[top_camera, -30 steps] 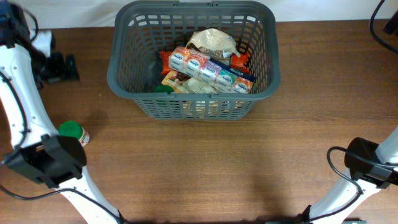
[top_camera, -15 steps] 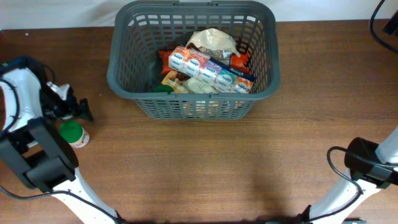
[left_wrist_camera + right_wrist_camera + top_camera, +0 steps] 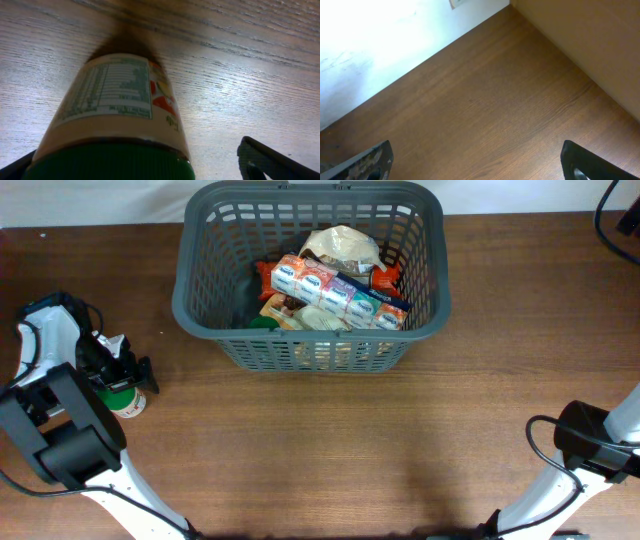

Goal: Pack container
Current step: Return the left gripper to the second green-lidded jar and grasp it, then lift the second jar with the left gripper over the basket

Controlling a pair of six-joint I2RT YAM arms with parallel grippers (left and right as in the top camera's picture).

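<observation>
The container, a large dark grey basket [image 3: 184, 295], stands at the back middle of the table and holds several snack packets and a row of small cartons [image 3: 335, 292]. A small jar with a green lid [image 3: 128, 399] lies on the table at the far left. In the left wrist view the jar [image 3: 117, 100] fills much of the left half of the frame, lid nearest the camera. My left gripper [image 3: 118, 376] is open, its fingers on either side of the jar's lid end [image 3: 140, 167], with a gap on the right side. My right gripper [image 3: 480, 167] is open and empty over bare wood.
The right arm's base [image 3: 595, 442] sits at the table's right front edge. A wall and a beige panel [image 3: 590, 45] border the table top in the right wrist view. Bare wood lies between the jar and the basket.
My left gripper has moved from the back left forward and down onto the jar, and now straddles it. The jar has shifted slightly. The basket and the right arm have not moved.
</observation>
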